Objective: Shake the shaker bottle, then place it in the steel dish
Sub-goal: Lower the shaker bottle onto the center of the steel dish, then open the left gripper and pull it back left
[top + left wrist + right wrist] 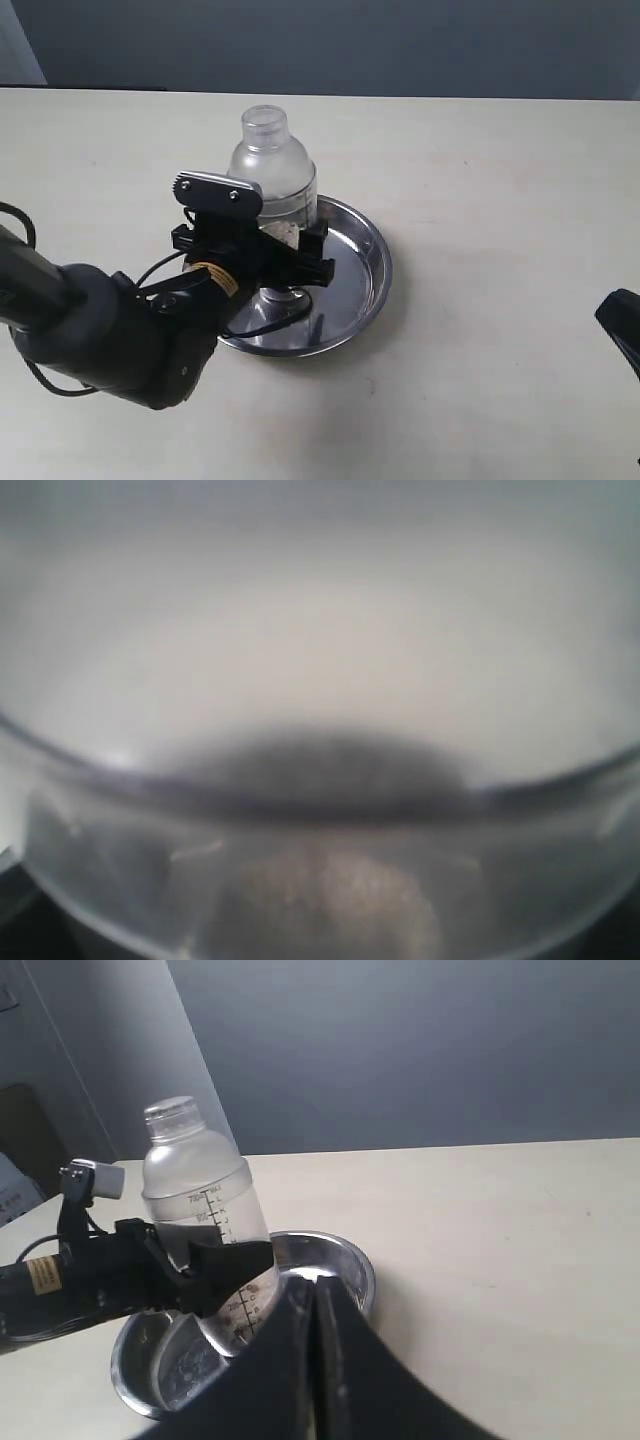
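Observation:
The clear shaker bottle with its frosted dome and round cap is held tilted in the steel dish, its base close to the shiny bottom. My left gripper is shut on the bottle's lower body, with a black finger on each side. In the right wrist view the bottle shows its printed scale, with the left gripper clamped round it above the dish. The left wrist view is filled by the blurred bottle, with pale grains low inside. My right gripper is shut and empty, well to the dish's right.
The beige table stretches round the dish, with a dark wall behind it. Only a dark piece of the right gripper's body shows at the right edge of the exterior view. The left arm's bulky black body lies at the front left.

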Motion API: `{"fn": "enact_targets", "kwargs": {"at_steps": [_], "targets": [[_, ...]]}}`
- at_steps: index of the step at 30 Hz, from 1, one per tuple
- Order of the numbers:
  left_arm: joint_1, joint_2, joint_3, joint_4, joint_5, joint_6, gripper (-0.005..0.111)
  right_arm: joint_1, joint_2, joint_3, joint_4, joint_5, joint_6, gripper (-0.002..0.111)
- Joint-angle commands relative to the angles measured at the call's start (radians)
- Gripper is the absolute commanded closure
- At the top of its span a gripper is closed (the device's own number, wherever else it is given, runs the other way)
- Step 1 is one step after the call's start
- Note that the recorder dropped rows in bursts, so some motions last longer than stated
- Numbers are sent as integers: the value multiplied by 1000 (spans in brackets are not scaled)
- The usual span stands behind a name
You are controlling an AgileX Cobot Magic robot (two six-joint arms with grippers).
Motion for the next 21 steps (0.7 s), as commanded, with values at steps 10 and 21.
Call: {"fn": "enact_targets", "kwargs": {"at_steps": [10,21], "targets": [[-4,-104,-4,14,142,-9,4,-1,-4,2,3,-7,-4,109],[-4,-320,85,45,364,10,4,-1,-4,2,3,-7,-4,109]]}}
